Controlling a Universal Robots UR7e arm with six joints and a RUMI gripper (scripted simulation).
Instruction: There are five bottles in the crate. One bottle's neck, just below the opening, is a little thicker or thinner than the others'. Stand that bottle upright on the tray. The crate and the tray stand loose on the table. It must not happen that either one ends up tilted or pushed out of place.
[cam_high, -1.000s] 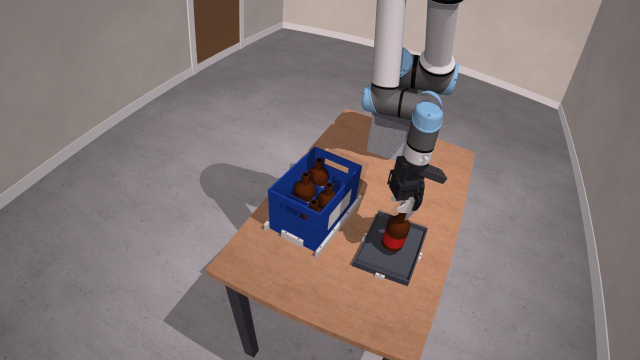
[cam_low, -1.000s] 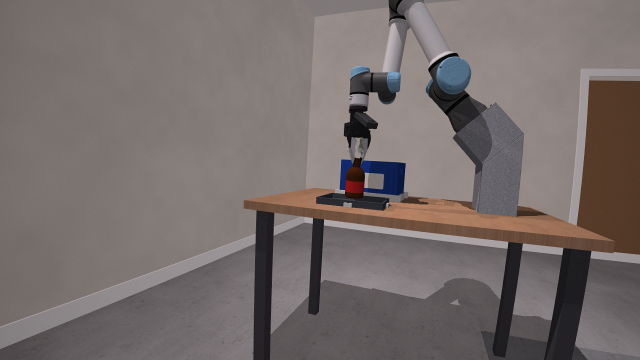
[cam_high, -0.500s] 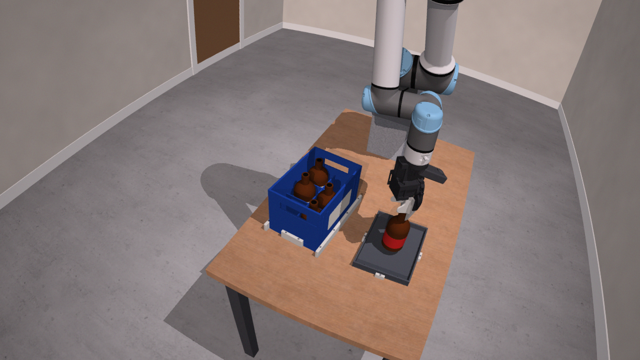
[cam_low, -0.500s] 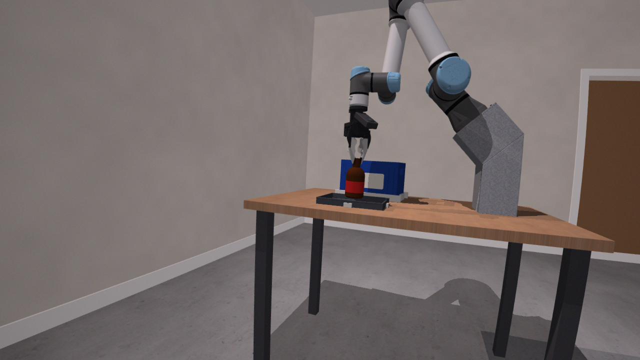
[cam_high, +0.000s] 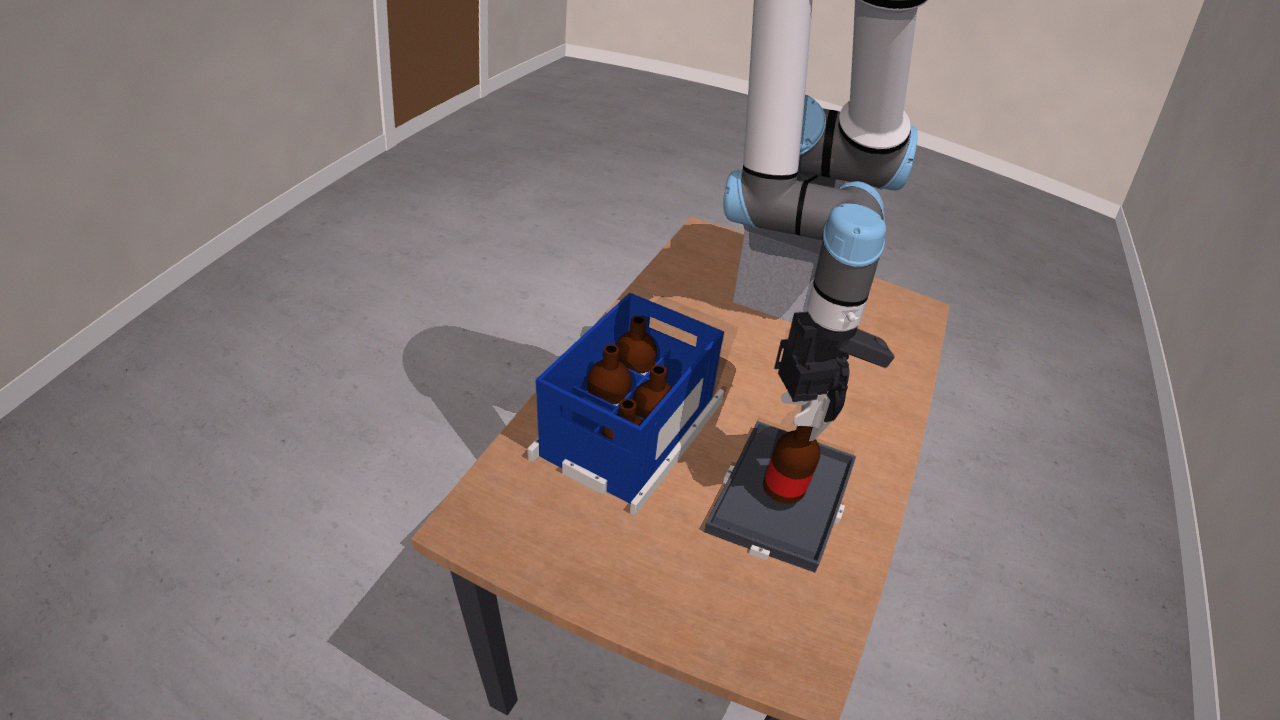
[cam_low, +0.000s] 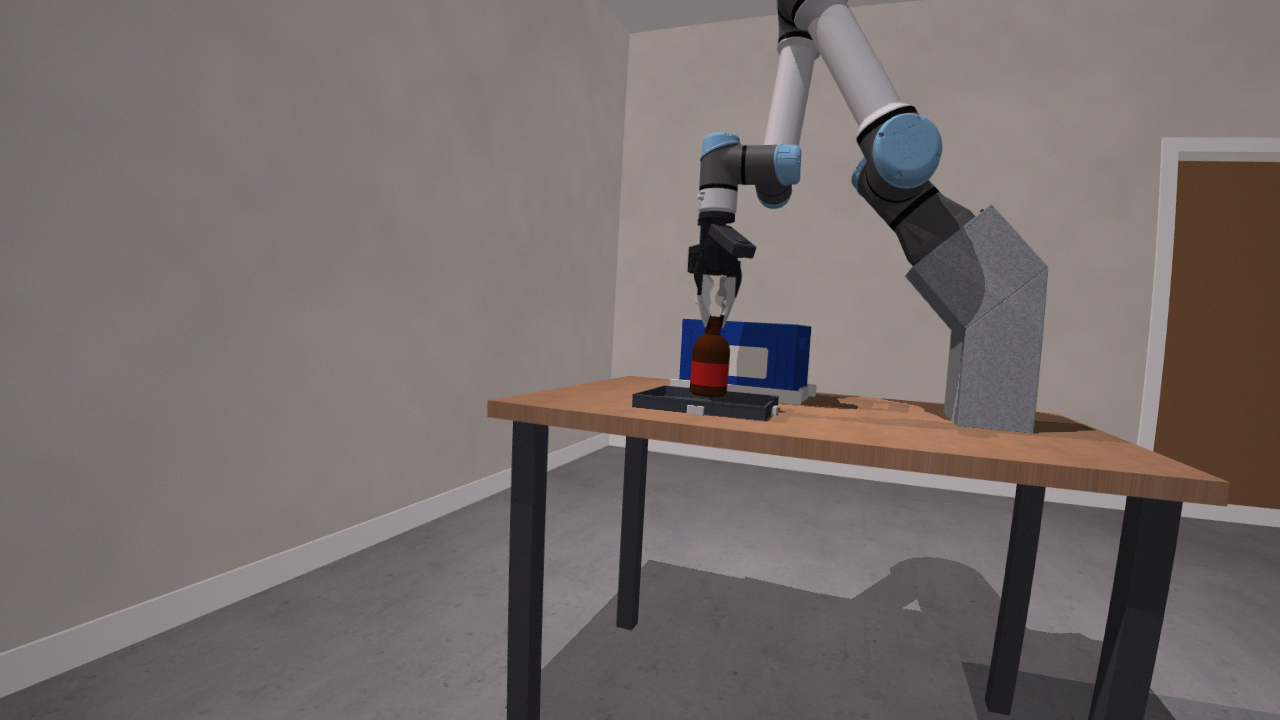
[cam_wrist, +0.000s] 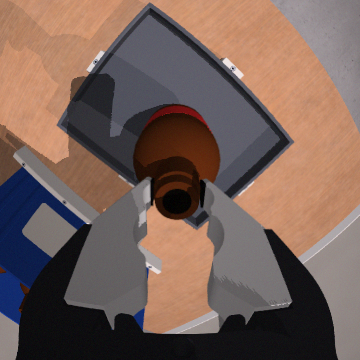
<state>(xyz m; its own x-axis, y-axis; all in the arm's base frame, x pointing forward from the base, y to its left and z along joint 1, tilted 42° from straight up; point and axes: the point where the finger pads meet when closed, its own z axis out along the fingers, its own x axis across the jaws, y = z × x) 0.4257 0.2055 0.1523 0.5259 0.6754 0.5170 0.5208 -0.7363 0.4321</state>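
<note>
My gripper (cam_high: 809, 431) (cam_low: 715, 322) (cam_wrist: 177, 180) is shut on the neck of a brown bottle with a red label (cam_high: 788, 480) (cam_low: 708, 373) (cam_wrist: 176, 142). The bottle is nearly upright, leaning slightly, with its base inside the dark grey tray's outline (cam_high: 787, 534) (cam_low: 657, 403) (cam_wrist: 210, 90). The base is at or just above the tray floor; contact cannot be told for certain. The blue crate (cam_high: 581, 447) (cam_low: 789, 358) (cam_wrist: 20, 200) holds several more brown bottles, among them one at the back (cam_high: 636, 352) and one at the left (cam_high: 609, 380). Their lower parts are hidden by the crate walls.
White rails and blocks (cam_high: 584, 475) stand along the crate's base. Small white blocks (cam_high: 759, 551) (cam_wrist: 233, 68) sit against the tray's sides. The crate stands beside the tray with a gap of table between them. The arm's grey pedestal (cam_low: 998, 358) stands at the table's other end.
</note>
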